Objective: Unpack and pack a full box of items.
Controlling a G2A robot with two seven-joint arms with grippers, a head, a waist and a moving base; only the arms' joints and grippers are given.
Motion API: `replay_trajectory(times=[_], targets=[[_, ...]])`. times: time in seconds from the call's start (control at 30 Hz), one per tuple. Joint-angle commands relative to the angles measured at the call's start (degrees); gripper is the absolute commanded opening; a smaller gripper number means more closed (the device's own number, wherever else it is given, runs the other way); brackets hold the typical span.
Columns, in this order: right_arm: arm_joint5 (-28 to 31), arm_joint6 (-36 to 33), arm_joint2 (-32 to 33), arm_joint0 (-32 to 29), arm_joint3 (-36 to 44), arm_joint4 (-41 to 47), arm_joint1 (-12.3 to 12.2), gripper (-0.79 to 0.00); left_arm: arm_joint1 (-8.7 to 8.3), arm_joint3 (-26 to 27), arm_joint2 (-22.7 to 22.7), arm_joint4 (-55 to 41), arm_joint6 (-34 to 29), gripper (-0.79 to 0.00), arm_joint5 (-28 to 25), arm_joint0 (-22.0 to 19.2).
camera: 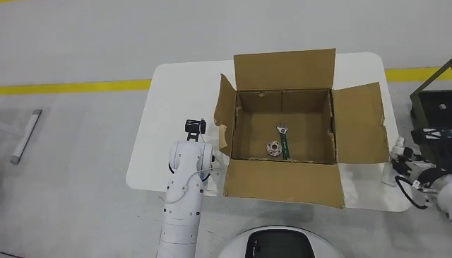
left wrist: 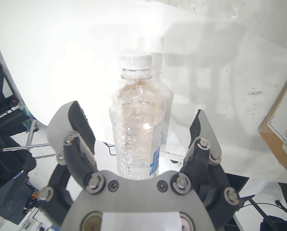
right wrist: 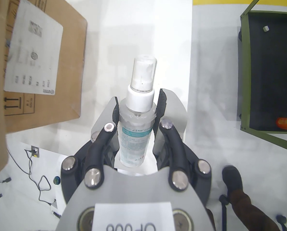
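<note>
My left jaws stand apart around a clear plastic water bottle with a white screw cap (left wrist: 137,121). The ribbed pads sit off either side of it and touch neither. The bottle stands upright on the white tabletop (camera: 176,116), between the left edge and the open brown cardboard box (camera: 282,101).

The box sits mid-tabletop with all four flaps folded out. On its floor lie only a green-handled wrench (camera: 283,141) and, just beside it toward the near wall, a small round metal hub (camera: 272,147).

My right jaws are clamped on the shoulder of a small clear spray bottle with a white collar and a clear cap (right wrist: 138,114). I hold it over the tabletop's right edge, beyond the box's right flap. I cannot tell whether its base rests on the surface.

I judge the unpacking well along but not finished. The water bottle is set down outside the box, the spray bottle is out but not yet released, and the wrench and hub are left to lift out. All of the packing is yet to do.
</note>
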State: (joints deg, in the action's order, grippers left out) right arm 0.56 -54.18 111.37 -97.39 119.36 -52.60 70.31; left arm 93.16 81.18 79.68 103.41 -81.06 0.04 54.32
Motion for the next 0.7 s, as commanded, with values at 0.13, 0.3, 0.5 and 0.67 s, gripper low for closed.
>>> replay_trajectory(times=[0.13, 0.3, 0.5, 0.67], targets=[[0.3, -0.7, -4.1, 0.8, -2.8, -2.7, -0.2, -0.785, 0.0, 0.0, 0.0, 0.0, 0.0, 0.0, 0.0, 0.0], [-0.7, -0.8, -7.1, 1.9, -5.0, -4.7, -0.3, -0.72, 0.0, 0.0, 0.0, 0.0, 0.0, 0.0, 0.0, 0.0], [-1.3, -0.1, -9.1, 2.8, -6.9, -5.5, -0.4, -0.61, 0.0, 0.0, 0.0, 0.0, 0.0, 0.0, 0.0, 0.0], [-1.5, -0.1, -9.5, 3.2, -7.3, -5.8, -0.5, -0.517, 0.0, 0.0, 0.0, 0.0, 0.0, 0.0, 0.0, 0.0]])
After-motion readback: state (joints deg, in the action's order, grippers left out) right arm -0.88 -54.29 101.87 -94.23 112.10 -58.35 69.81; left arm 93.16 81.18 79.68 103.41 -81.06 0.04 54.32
